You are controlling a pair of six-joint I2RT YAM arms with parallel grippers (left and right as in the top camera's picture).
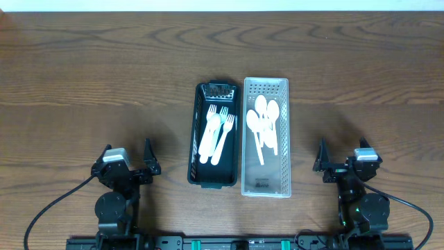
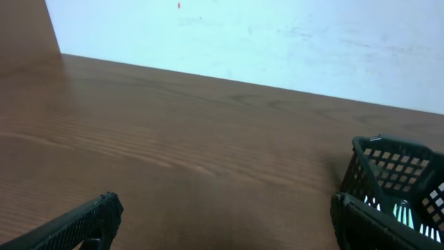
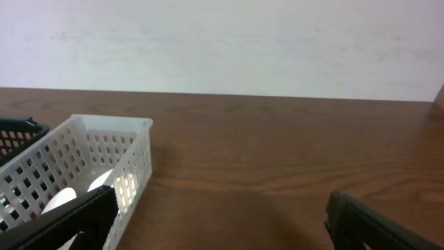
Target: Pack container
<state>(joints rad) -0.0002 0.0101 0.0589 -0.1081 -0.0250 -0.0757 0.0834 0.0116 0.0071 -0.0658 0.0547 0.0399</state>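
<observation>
Overhead view: we note the black basket (image 1: pixel 193 139) holding white plastic forks (image 1: pixel 216 135). The white basket (image 1: pixel 285 139) of spoons (image 1: pixel 263 125) sits right alongside it. Both are centred on the table (image 1: pixel 83 69), presumably so either arm can reach them. The left gripper (image 1: pixel 127 151) and right gripper (image 1: pixel 343 149) rest near the front edge, well apart from the baskets. Both have jaws spread wide and grasp nothing, which we judge a neutral pose. With the cutlery sorted by type, packing looks finished or not begun.
</observation>
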